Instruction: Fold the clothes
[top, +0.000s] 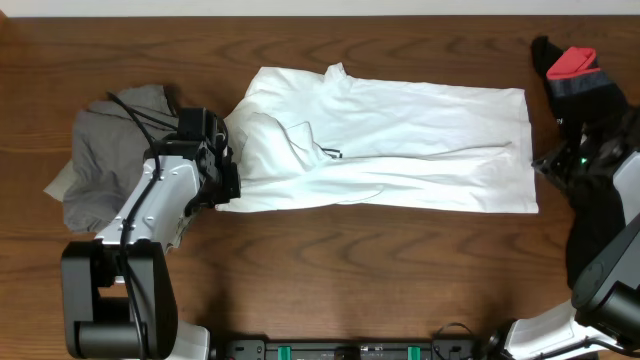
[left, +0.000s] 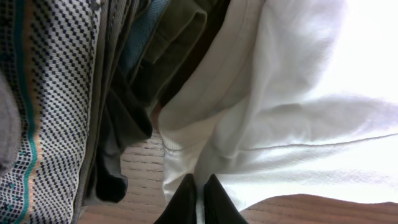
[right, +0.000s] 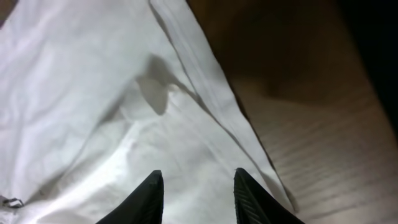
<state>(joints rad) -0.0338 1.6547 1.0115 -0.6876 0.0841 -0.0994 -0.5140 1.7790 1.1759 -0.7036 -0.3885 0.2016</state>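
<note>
Dark wood table (top: 330, 250) fills the overhead view, grain running left-right. White T-shirt (top: 400, 140) lies across the middle, stretched long from left to right. It has a lengthwise fold ridge along the near part and a collar bump at the far edge. A small dark print shows by the fold. Right end is a straight edge; left end is bunched and wrinkled.

Left of it sits the grey-khaki pile (top: 100, 150), rumpled, reaching approx to the shirt's left end. Left arm (top: 150, 210) crosses over the pile's near-right part. In the left wrist view the pile shows as stacked layers, olive and dark, plus a dotted black-and-white fabric (left: 56, 93) w/ a teal stripe at far left.

Left claw (top: 228, 180) is at the shirt's near-left end. Left wrist view: its fingers (left: 183, 199) are pressed nearly together w/ a thin strip of white cloth btwn them, so it is clamped on the shirt's edge. Bare wood shows just beside.

Right claw (top: 545, 165) sits just off the shirt's right end, a small green light on the arm behind it. Right wrist view: fingers (right: 152, 193) are well apart, gripping nothing, over white cloth near the hem, w/ table to the right.

Black-and-red piece (top: 575, 65) lies at the far right corner, apart from the shirt, red patch on top.
</note>
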